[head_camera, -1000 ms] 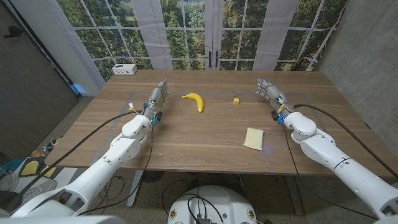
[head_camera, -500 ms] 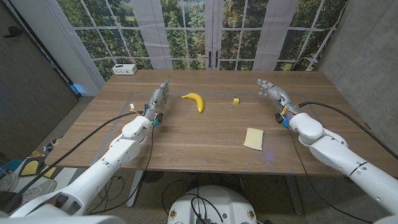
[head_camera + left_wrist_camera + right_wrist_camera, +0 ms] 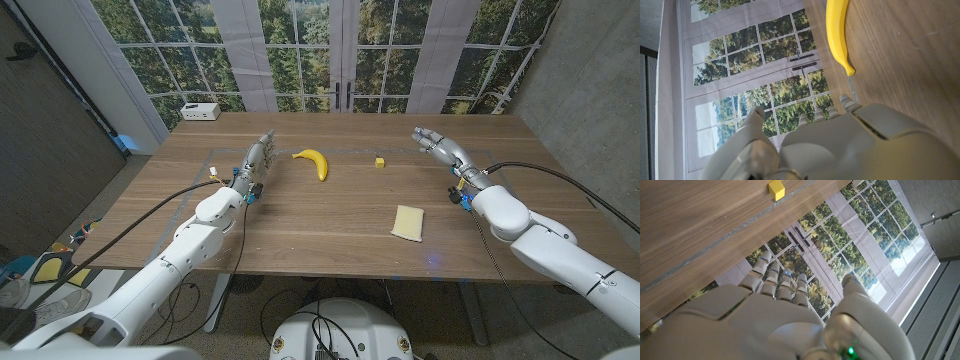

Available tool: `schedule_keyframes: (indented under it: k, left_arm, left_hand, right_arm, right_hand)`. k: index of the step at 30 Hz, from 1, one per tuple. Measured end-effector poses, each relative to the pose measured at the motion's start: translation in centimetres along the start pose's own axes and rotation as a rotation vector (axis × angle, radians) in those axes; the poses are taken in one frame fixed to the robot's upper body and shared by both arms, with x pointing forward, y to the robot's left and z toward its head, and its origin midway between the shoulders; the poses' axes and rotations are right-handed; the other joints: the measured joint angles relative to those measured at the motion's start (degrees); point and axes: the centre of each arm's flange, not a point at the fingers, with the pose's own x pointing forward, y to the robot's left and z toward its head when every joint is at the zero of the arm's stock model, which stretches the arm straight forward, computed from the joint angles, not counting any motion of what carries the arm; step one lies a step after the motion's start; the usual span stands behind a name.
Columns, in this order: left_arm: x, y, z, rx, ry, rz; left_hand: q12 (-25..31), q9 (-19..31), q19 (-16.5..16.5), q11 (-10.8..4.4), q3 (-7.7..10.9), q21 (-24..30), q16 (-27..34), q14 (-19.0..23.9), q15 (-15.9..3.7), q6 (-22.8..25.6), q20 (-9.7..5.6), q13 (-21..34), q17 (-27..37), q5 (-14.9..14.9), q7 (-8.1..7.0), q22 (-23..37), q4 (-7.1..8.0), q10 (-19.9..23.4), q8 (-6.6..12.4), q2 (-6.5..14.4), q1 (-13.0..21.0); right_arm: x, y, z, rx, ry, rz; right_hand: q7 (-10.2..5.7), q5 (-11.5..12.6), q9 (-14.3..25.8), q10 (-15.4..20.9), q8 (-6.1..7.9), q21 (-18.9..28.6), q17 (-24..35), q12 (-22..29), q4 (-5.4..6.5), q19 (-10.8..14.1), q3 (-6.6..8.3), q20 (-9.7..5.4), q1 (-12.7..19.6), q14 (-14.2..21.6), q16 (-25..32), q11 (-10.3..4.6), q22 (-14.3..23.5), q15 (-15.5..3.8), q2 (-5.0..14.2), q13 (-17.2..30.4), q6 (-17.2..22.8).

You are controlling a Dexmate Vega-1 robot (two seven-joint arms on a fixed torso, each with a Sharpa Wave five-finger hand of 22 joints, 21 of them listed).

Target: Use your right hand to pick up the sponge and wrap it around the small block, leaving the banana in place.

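Sponge: a pale yellow, flat rectangular sponge (image 3: 408,222) lies on the brown wooden tabletop (image 3: 330,210), toward 4 o'clock from the tabletop's middle, with nothing touching it.
Small block: a small yellow cube-shaped block (image 3: 380,162) sits toward 1 o'clock from the middle, well apart from the sponge; in the right wrist view it shows as a small yellow cube (image 3: 776,189) near a thin line marked on the wood.
Banana: a yellow curved banana (image 3: 313,162) lies toward 11 o'clock from the middle, well to the block's 9 o'clock side; the left wrist view shows its tapered end (image 3: 837,35) on the wood beyond the fingers.
Right robot hand: the grey right robot hand (image 3: 441,147) is at about 2 o'clock on the tabletop, released, fingers extended and apart, holding nothing; it is near the block but apart from it, and well away from the sponge.
Left robot hand: the grey left robot hand (image 3: 256,158) is at about 10 o'clock, just beside the banana at its 9 o'clock side without touching it; fingers straight, nothing held.
White box: a small white rectangular box (image 3: 201,111) stands at the far corner of the tabletop, about 10 o'clock; dark marks on its front are too small to read.
Writing: no legible label or brand on any thing.
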Motion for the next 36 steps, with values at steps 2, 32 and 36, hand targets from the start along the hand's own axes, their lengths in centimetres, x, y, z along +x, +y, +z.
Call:
schedule_keyframes:
  k: [2, 32, 36]
  left_arm:
    - [0.0, 0.0, 0.0, 0.001, 0.001, -0.002]
    - [-0.4, -0.8, -0.4, -0.008, 0.017, -0.025]
    - [-0.3, -0.7, -0.3, -0.022, 0.016, -0.029]
  left_hand:
    - [0.00, 0.00, 0.08, 0.00, 0.00, 0.00, 0.00, 0.00, 0.00, -0.02, 0.08, 0.00, 0.00, 0.00, -0.02, 0.21, 0.00, 0.00, 0.00, 0.00, 0.00]
    - [-0.01, -0.01, 0.69, 0.10, -0.44, -0.01, -0.26, 0.53, 0.90, 0.04, 2.13, 0.26, 0.27, 0.00, -0.55, 0.20, -0.44, -0.11, 0.00, -0.47, -0.47]
    - [-0.01, -0.02, 0.68, 0.32, -0.44, -0.01, -0.26, 0.53, 0.90, -0.03, 2.13, 0.26, 0.27, 0.00, -0.62, 0.20, -0.44, 0.12, 0.00, -0.47, -0.47]
  right_arm:
    - [-0.3, 0.1, 0.4, -0.017, -0.007, 0.006]
    - [-1.4, -0.2, 5.4, -0.326, -0.088, 0.168]
    - [-1.4, -0.3, 5.9, -0.359, -0.108, 0.176]
  right_hand:
    - [0.00, 0.00, 0.00, 0.24, 0.00, 0.00, -0.01, 0.00, -0.02, 0.00, -0.02, 0.00, 0.25, 0.03, 0.00, -0.24, 0.00, -0.03, -0.25, 0.00, 0.00]
    - [-0.22, 0.25, 0.00, 2.37, 0.40, 0.02, 0.15, 0.12, -0.19, 1.97, -1.61, 0.08, -0.68, 3.21, 0.84, -0.50, -0.01, -2.38, -2.33, 0.00, 2.87]
    - [-0.31, 0.58, 0.00, 3.20, 0.40, 0.02, 0.15, 0.44, -0.09, 2.43, -1.72, -0.07, -0.68, 3.75, 1.06, -0.72, 0.23, -2.69, -2.33, -0.01, 3.59]
